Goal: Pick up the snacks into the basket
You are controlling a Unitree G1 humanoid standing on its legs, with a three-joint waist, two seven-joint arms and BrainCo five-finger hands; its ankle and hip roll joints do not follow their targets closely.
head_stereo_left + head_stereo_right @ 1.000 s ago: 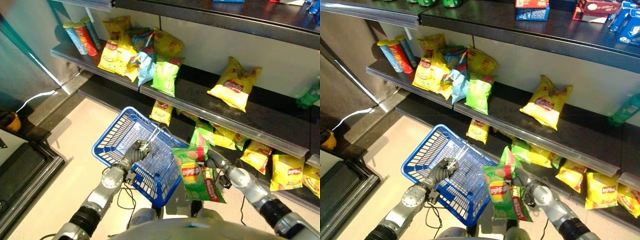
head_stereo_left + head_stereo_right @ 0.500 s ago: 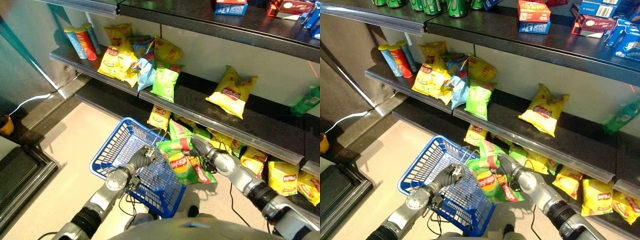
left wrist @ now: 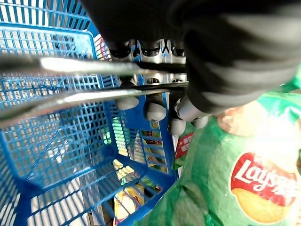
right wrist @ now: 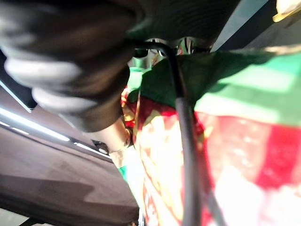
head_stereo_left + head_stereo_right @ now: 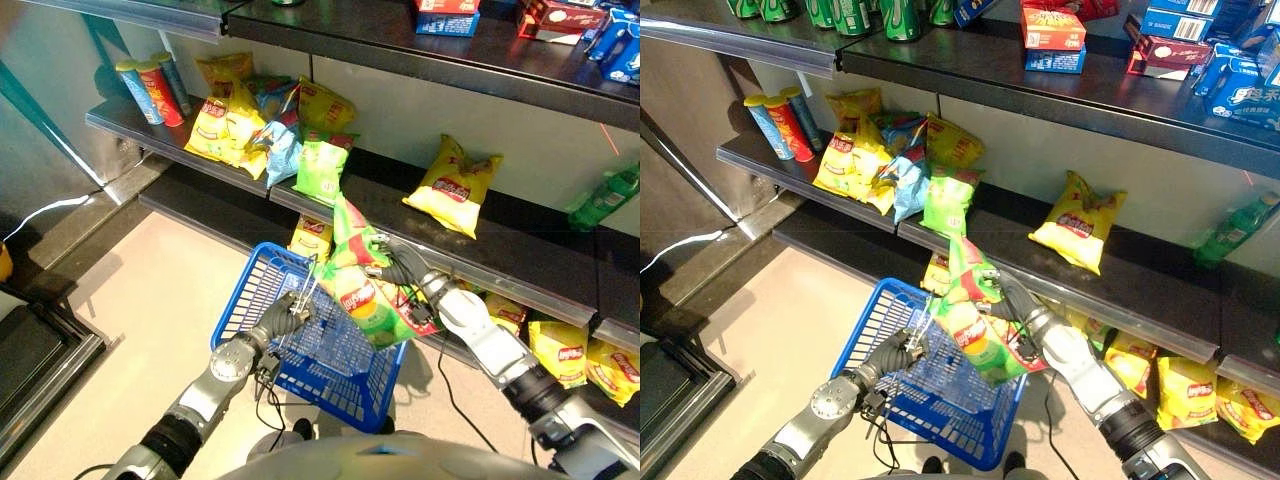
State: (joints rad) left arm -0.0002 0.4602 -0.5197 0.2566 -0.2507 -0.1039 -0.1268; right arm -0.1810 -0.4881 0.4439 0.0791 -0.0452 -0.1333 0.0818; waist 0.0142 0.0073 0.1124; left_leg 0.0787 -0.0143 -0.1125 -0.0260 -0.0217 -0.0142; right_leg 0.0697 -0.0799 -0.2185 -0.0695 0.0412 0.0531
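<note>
A blue wire basket (image 5: 331, 386) hangs above the floor in front of the shelves. My left hand (image 5: 284, 318) is shut on its thin metal handle (image 3: 94, 95), with the fingers (image 3: 155, 109) curled round the wires. My right hand (image 5: 398, 268) is shut on a bunch of green snack bags (image 5: 357, 292) with red and yellow print, pinching them near the top. The bags hang tilted over the basket's open top, at its far right side. The left wrist view has a green bag (image 3: 244, 179) close beside the basket's mesh; a green and red bag (image 4: 221, 117) lies against my right hand.
The middle shelf holds a pile of yellow bags (image 5: 226, 120), a green bag (image 5: 322, 171), a lone yellow bag (image 5: 449, 190) and tube cans (image 5: 150, 86). More yellow bags (image 5: 574, 349) lie on the lowest shelf at right. Boxes (image 5: 1052, 36) stand on the top shelf. Open floor (image 5: 150, 270) lies to the left.
My right hand has carried the green bags up and left, from beside the basket's right end to over its top. The basket stayed in my left hand; the camera shifted.
</note>
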